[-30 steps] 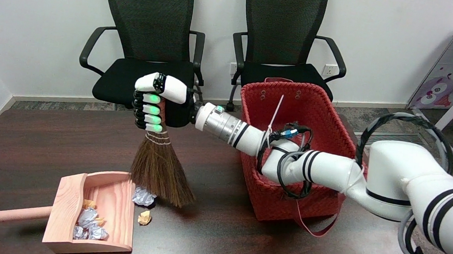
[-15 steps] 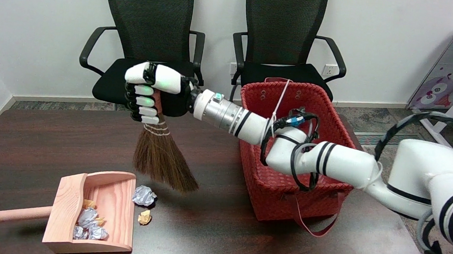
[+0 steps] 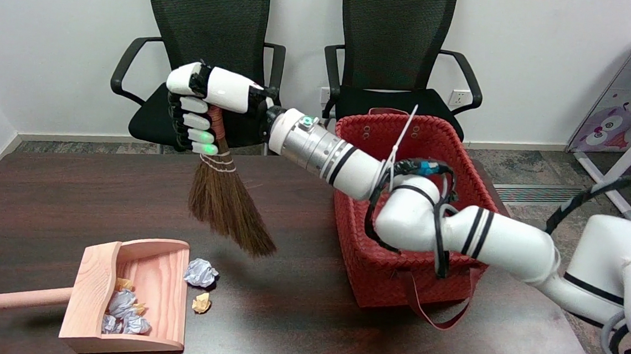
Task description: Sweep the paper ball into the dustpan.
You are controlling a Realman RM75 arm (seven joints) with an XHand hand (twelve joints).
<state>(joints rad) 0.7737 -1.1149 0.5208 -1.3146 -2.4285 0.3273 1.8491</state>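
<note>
1. The right hand [image 3: 200, 110], upper left of centre in the frame, has its fingers [image 3: 195, 134] wrapped tight round the handle of the broom [image 3: 225, 204]; nothing else is in its grasp.
2. The broom hangs bristles down and tilted toward the lower right, its tips clear of the bench [image 3: 294, 320], above and right of the dustpan's mouth.
3. The paper ball [image 3: 200, 272], white and crumpled, lies on the bench just beside the open right edge of the dustpan [image 3: 154, 268], probably touching the lip, though the view is too coarse to be sure. A small tan scrap [image 3: 201, 303] lies near it, lower down.
4. The dustpan, lower left, already holds several crumpled balls; its handle points left.
5. A red basket [image 3: 410, 217] stands at centre right, under the arm.
6. Step in hand, as I judge it: the broom is raised between strokes, ready for another pass.
7. The next move calls for lowering the bristles to the bench on the ball's right side, then drawing left so the ball rolls over the lip without nudging the pan away.
</note>
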